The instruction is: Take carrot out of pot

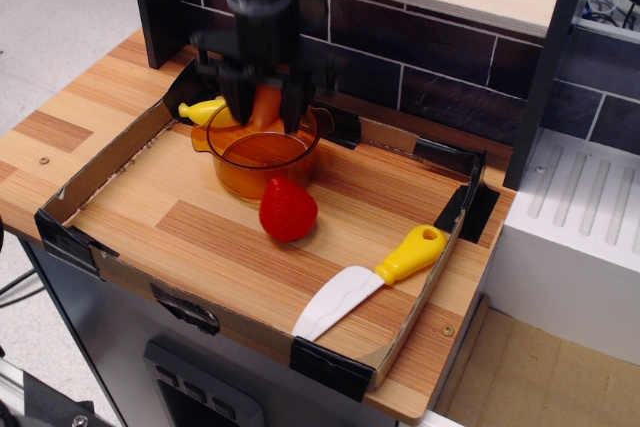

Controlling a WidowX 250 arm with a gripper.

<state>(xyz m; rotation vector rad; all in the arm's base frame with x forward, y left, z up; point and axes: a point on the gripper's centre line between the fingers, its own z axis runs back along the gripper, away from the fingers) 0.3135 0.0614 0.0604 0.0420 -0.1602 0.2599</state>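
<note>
The translucent orange pot [262,162] stands at the back left of the cardboard tray [110,152]. My black gripper [264,107] hangs just above the pot's back rim. Its fingers [240,105] are shut on the orange carrot [264,107], which shows between them, lifted above the pot's inside. The pot looks empty below it.
A red toy strawberry [288,210] lies just in front of the pot. A yellow banana [205,110] sits behind the pot at the left. A toy knife [370,280] with a yellow handle lies at the tray's front right. A dark tiled wall [420,57] rises behind.
</note>
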